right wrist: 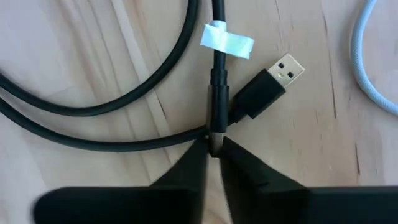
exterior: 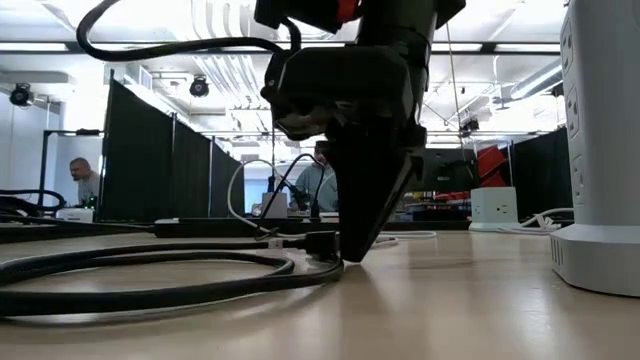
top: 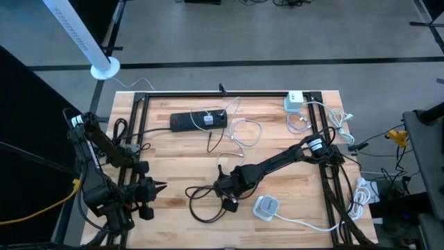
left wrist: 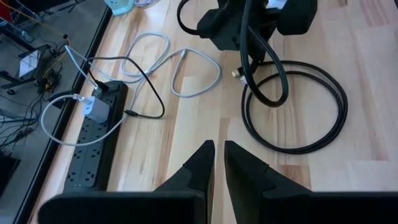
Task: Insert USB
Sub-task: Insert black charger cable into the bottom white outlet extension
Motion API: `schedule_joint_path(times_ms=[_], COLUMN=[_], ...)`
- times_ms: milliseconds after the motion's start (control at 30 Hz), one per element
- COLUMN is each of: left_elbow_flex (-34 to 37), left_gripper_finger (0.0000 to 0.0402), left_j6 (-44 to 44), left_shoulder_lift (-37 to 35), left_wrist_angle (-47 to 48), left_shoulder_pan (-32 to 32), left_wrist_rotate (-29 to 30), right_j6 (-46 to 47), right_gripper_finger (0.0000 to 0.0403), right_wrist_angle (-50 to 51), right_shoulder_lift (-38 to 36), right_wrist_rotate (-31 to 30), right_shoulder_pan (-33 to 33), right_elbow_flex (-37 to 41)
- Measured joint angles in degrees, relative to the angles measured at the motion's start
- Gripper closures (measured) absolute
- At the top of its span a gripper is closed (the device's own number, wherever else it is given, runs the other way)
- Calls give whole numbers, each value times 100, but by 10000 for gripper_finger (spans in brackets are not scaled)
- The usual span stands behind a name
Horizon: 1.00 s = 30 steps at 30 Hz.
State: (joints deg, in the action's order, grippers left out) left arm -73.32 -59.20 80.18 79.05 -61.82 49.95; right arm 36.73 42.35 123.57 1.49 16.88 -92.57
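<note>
A black cable (right wrist: 93, 112) lies in loops on the wooden table (top: 291, 187). One end is a slim plug (right wrist: 216, 112) below a white tape tag (right wrist: 227, 40). A black USB-A plug (right wrist: 273, 81) with a bare metal tip lies flat beside it. My right gripper (right wrist: 214, 146) (top: 223, 186) points down, shut on the slim plug. My left gripper (left wrist: 219, 149) (top: 161, 186) hovers shut and holding nothing at the table's left. A black power strip (top: 198, 120) with a white adapter (left wrist: 96, 109) plugged in lies toward the far edge. My right gripper pinches the tip end of the slim plug (right wrist: 215, 134) between its two fingertips. The fingers come steeply from above and meet the plug's end, in line with the cable. The plug and its cable lie on the table.
A white charger (top: 266, 207) with a white cord sits near the front right. A grey cable (top: 243, 132) loops by the power strip. A white multi-socket block (top: 295, 102) stands at the far right corner. People show in the room beyond the table.
</note>
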Motion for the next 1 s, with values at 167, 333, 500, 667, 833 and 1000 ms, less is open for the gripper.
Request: schedule_joint_path(times_ms=[167,333,500,667,833,1000], left_elbow_flex=[0,0,0,0,0,0], left_gripper_finger=[377,377,377,377,377,377], left_j6=[4,1,-16,-86,-133,-125], left_shoulder_lift=[0,0,-2,0,1,4], left_wrist_angle=[0,-2,-17,-22,-28,-27], left_shoulder_pan=[0,0,0,0,0,0], left_wrist_rotate=[-2,-1,-1,5,60,159], right_j6=[-7,-78,-461,-485,-481,-375], right_gripper_finger=[398,386,340,294,280,310], right_wrist_angle=[-124,-114,-114,-114,-118,-123], right_shoulder_lift=[0,-37,-48,-50,-52,-55], right_wrist_rotate=[-5,1,-6,-6,-8,0], right_shoulder_pan=[-2,11,11,3,-20,-80], right_elbow_flex=[0,1,1,1,1,0])
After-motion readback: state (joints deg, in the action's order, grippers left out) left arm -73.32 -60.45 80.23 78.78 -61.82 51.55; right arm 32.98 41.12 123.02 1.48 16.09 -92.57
